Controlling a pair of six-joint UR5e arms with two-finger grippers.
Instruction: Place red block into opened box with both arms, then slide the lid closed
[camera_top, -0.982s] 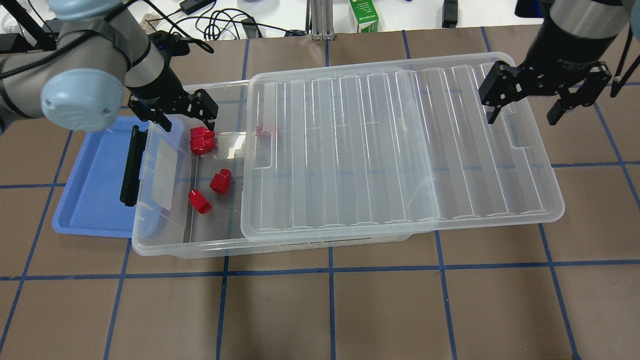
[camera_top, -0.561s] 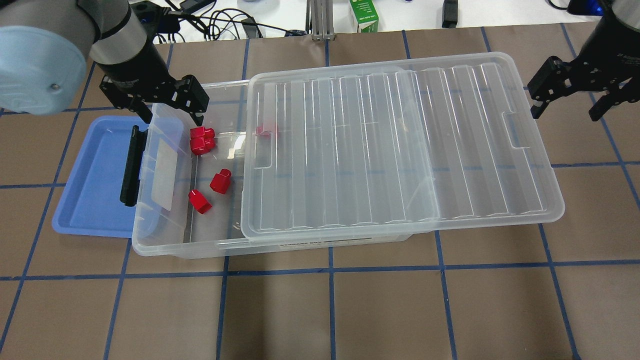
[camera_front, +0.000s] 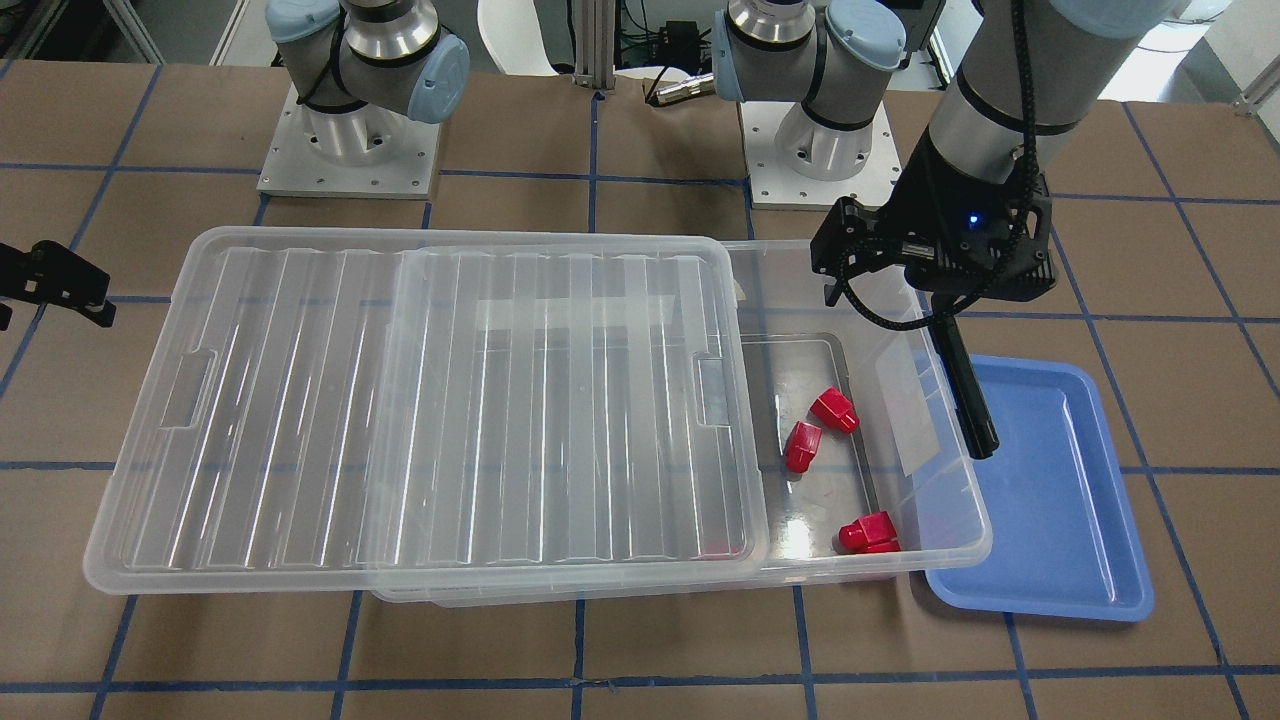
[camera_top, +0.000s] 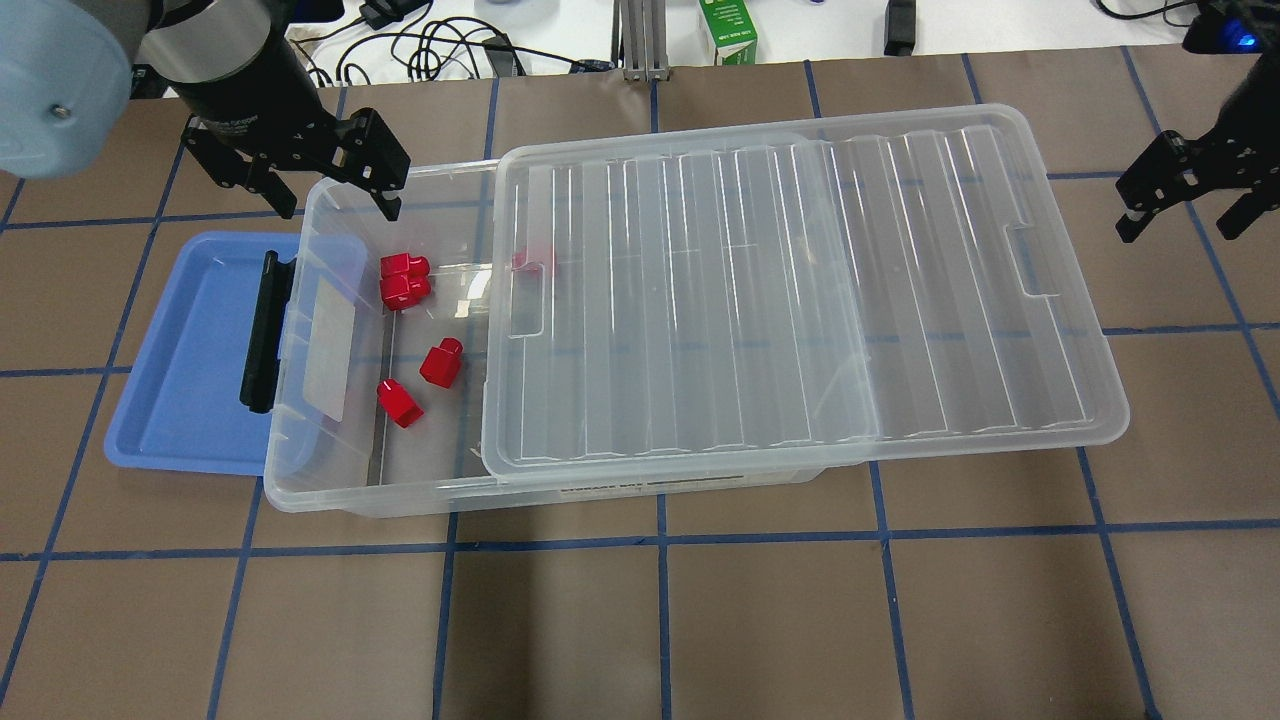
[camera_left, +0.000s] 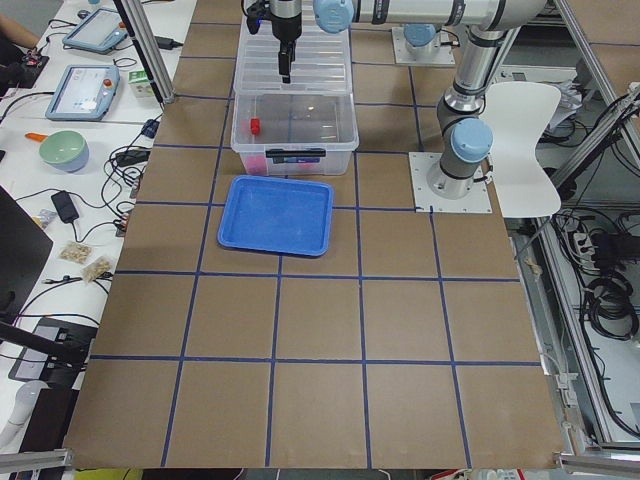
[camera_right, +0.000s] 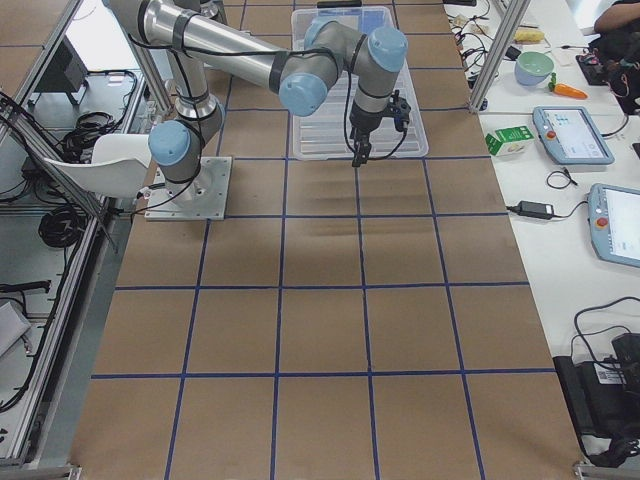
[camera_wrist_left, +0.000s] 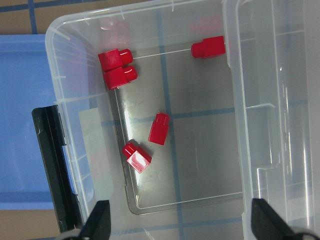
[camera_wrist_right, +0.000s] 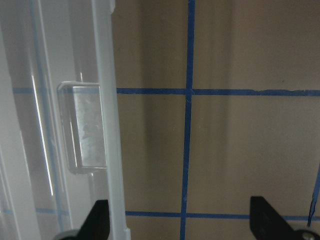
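Several red blocks lie on the floor of the clear box (camera_top: 330, 497) at its uncovered left end: a pair (camera_top: 404, 277) near the far wall, one (camera_top: 440, 362) mid-floor, one (camera_top: 400, 402) nearer the front. Another red block (camera_top: 533, 260) shows through the lid (camera_top: 800, 290), which covers most of the box and overhangs its right end. My left gripper (camera_top: 338, 203) hangs open and empty over the box's far left corner; its wrist view looks down on the red blocks (camera_wrist_left: 159, 129). Beyond the lid's right short end, my right gripper (camera_top: 1178, 228) is open and empty, beside the lid's notch (camera_wrist_right: 85, 127).
A blue tray (camera_top: 190, 350) lies against the box's left end, partly under it. A black latch bar (camera_top: 262, 330) sits on that end of the box. Cables and a green carton (camera_top: 727, 30) lie past the table's far edge.
My left gripper has risen and drawn back from the red pair to the box's far left corner. My right gripper has moved right, off the lid and past its short end.
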